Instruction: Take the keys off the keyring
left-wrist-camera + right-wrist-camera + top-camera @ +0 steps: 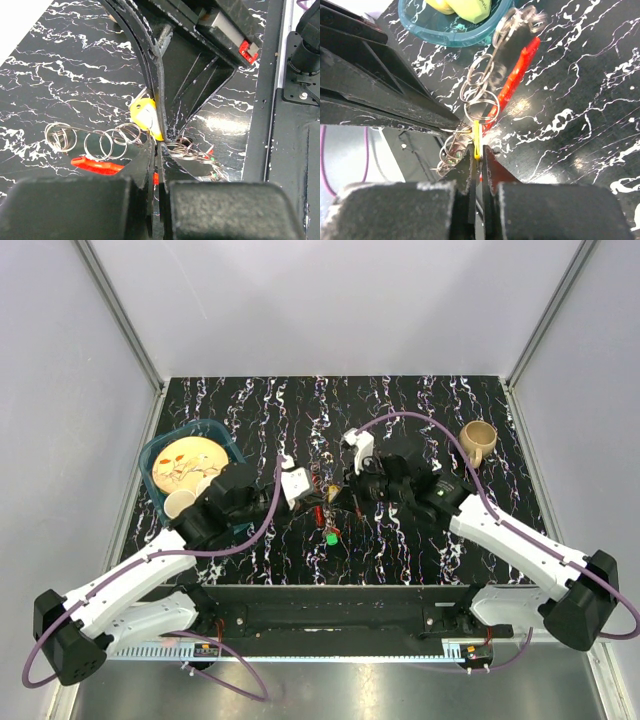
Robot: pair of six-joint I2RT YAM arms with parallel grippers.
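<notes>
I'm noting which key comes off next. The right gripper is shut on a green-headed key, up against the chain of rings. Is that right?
The colour is wrong. The right gripper is shut on a yellow-headed key, up against the chain of rings. The right wrist view shows the yellow edge pinched between its fingers.

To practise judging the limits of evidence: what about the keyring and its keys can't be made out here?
Top view: keyring too small; what hangs on it is unclear.
Left wrist: left pincer hides what it pinches.
Right wrist: yellow key blade hidden in right pincer; far rings blurred.
</notes>
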